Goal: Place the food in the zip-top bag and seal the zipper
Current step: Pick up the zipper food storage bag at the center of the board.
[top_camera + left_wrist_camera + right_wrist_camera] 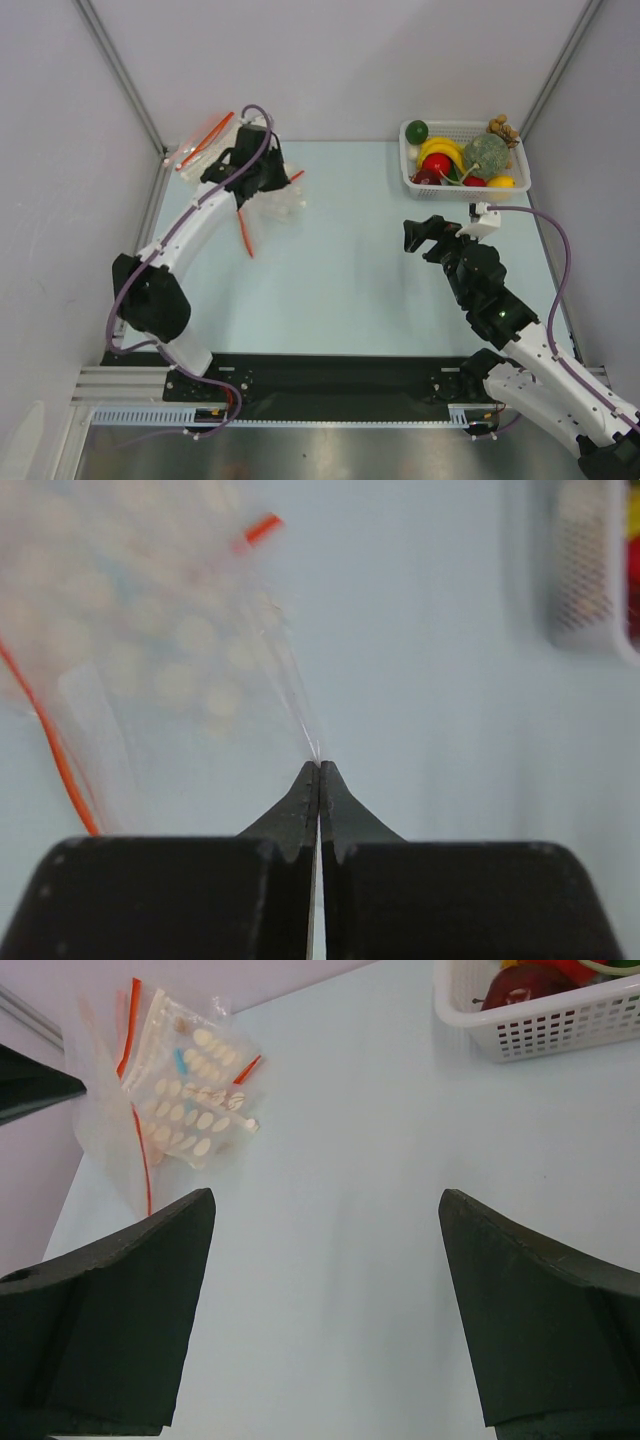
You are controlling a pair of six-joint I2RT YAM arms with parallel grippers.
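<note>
Between the closed fingers (290,815) of the left gripper (318,770), a thin edge of clear film is pinched; the jaws are pressed together with no gap left. That film is seen to belong to the zip-top bag (150,770), which is lifted at the pinched edge and spreads away to the left of the wrist view. Its zipper (62,765) is shown as a thin red strip running down the bag's left side. Just behind it, a disc-patterned bag (180,670) is seen, blurred, with a short red strip at its top. From above, this cluster of bags is found at the far left of the table (350,280), under and beside the left arm's wrist.

Nothing is held between the fingers (120,1300) of the right gripper (325,1200); the jaws are spread wide, and only bare table is seen through the gap. This gripper is held above the right part of the table, just in front of a white basket (466,123).

All the food is kept in that basket at the far right corner: a grey-green ball (486,153), a red fruit (437,165), a dark red piece (425,177) and a dark green ball (417,131), beside bananas (441,149) and a brown grape bunch (503,127). Basket and bags are set well apart.
</note>
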